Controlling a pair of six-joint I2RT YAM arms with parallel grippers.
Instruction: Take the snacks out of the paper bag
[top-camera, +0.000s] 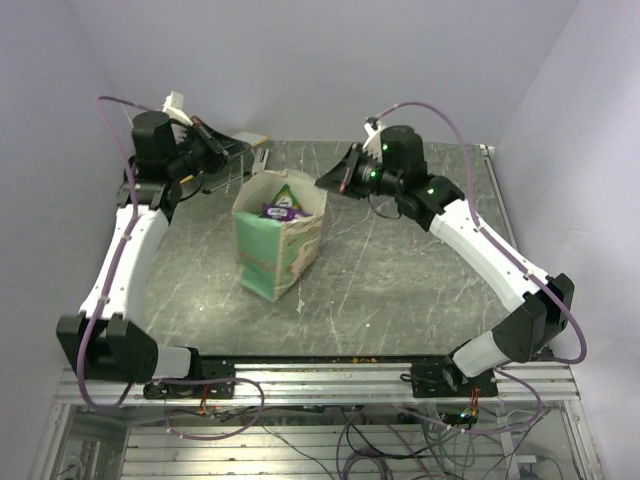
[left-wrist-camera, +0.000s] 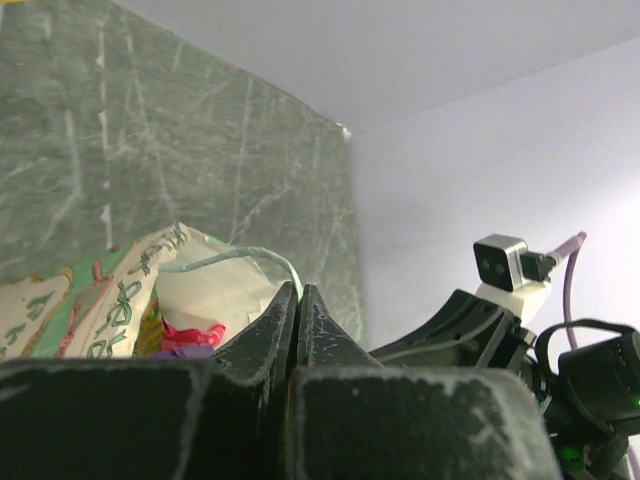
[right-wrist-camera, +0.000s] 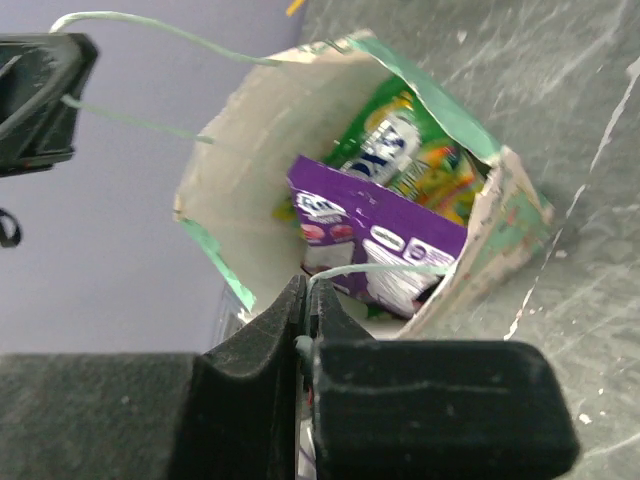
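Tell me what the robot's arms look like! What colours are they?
The left arm and right arm have smooth white shells and chunky black joints. A thin purple cable loops along each. Small green lights glow on the right arm. The left gripper and right gripper have black, pointed, scuffed fingers.

We see a dark grey-green desk (top-camera: 400, 280) streaked with pale lines like marble, set in a corner of plain lilac-white walls (top-camera: 300, 60). At its far edge lies a flat white and yellow card (top-camera: 258, 141), partly hidden. A metal rail (top-camera: 320, 385) runs along the near edge, with loose wires (top-camera: 390, 440) below.
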